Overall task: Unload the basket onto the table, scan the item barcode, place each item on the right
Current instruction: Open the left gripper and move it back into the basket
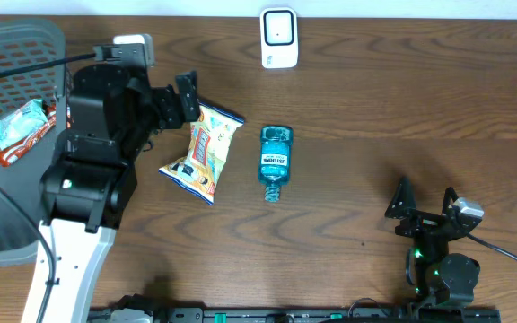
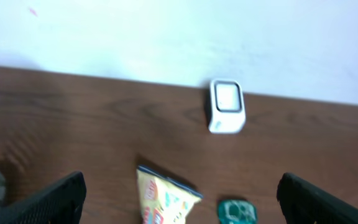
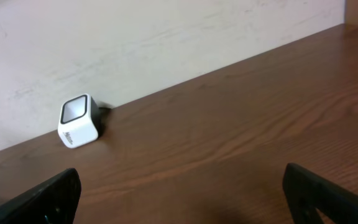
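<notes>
Reaching, I judge; left gripper (image 1: 179, 100) and right gripper (image 1: 424, 211) gape empty; next, grasp the yellow plastic snack bag (image 1: 203, 151).

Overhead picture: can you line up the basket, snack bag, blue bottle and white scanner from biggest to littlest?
1. basket, though partly hidden
2. snack bag
3. blue bottle
4. white scanner, nearly the bottle's size, so those two are close
</notes>
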Robot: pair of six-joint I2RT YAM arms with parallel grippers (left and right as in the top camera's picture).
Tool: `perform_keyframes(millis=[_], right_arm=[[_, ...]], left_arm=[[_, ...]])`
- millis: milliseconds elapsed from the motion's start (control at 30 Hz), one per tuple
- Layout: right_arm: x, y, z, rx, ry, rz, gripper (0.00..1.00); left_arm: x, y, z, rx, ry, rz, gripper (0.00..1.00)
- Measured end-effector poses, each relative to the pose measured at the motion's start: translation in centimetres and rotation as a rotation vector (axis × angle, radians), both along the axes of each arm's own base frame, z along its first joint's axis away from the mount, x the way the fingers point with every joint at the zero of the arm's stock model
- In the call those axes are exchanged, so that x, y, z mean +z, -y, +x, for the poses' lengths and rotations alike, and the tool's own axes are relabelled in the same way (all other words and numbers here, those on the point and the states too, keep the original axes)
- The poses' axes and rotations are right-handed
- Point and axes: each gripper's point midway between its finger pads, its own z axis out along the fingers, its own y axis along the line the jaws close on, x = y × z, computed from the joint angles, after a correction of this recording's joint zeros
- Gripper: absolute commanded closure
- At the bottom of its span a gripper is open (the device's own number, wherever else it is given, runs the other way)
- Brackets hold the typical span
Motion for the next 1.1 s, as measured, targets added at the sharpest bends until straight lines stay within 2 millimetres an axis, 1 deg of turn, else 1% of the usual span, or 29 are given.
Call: perform_keyframes(millis=[133,300,400,533,667,767,833,967,1033,1100], right_arm=[[0.0,0.0,0.0,0.0,0.0,0.0,0.01],[0.0,0.0,0.0,0.0,0.0,0.0,0.01],[0.0,0.0,0.0,0.0,0.0,0.0,0.01],[0.0,0.0,0.0,0.0,0.0,0.0,0.01],[0.0,0.0,0.0,0.0,0.0,0.0,0.01],[0.0,0.0,0.0,0.0,0.0,0.0,0.01],[0.0,0.0,0.0,0.0,0.0,0.0,0.01],[0.0,0.0,0.0,0.0,0.0,0.0,0.01],[0.0,0.0,0.0,0.0,0.0,0.0,0.01],[0.0,0.0,0.0,0.0,0.0,0.0,0.01]], left_arm=[[2.5,-1.3,0.2,0.056,0.059,0.01,0.02],[5.5,-3.6,0.2,0.13,0.123,0.009,0.02],[6.3,-5.6,0.2,0.189,0.138,0.011,0.02],[6.4,-8.8,0.1,0.283,0.137,0.014,0.02],[5.9,-12.8,-0.5,0.408,0.117,-0.013,0.02],[5.2,-16.1,-1.5,0.529,0.089,-0.059,0.02],[4.1,-18.6,-2.7,0.64,0.048,-0.099,0.02],[1.7,-22.6,-5.3,0.845,-0.036,-0.193,0.02],[0.2,-24.2,-6.0,0.928,-0.084,-0.233,0.02],[-1.7,-25.6,-6.3,1.003,-0.14,-0.28,0.02]])
